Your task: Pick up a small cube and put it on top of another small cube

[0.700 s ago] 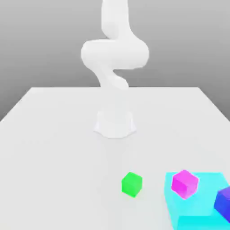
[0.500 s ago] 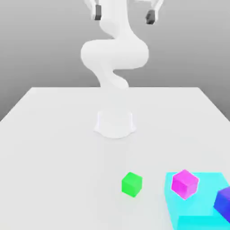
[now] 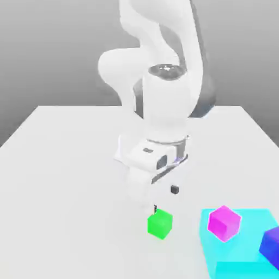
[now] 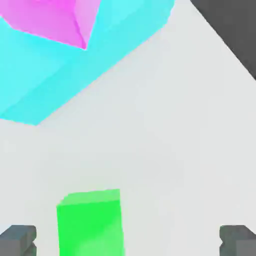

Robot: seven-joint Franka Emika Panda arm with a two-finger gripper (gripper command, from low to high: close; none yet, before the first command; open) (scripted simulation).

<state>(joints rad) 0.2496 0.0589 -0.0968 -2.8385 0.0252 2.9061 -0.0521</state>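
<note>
The small green cube (image 3: 159, 223) rests on the white table (image 3: 54, 163) near its front edge. My gripper (image 3: 164, 199) hangs open just above and slightly behind it, with nothing held. In the hand view the green cube (image 4: 90, 222) lies below the open gripper (image 4: 127, 241), off centre and closer to one dark fingertip (image 4: 17, 240) than to the other. The magenta cube (image 3: 224, 222) sits on a large cyan block (image 3: 240, 256) toward the exterior view's right, apart from the gripper. The hand view also catches the magenta cube (image 4: 50, 17) on the cyan block (image 4: 75, 65).
A blue-purple cube (image 3: 271, 244) sits on the cyan block at the exterior view's right edge. The arm's white base (image 3: 131, 150) stands at the table's middle, behind the gripper. Bare table stretches over the exterior view's left half.
The arm has swung forward and down from the top of the exterior view, and the open gripper now hangs just above the green cube. None of the cubes has moved.
</note>
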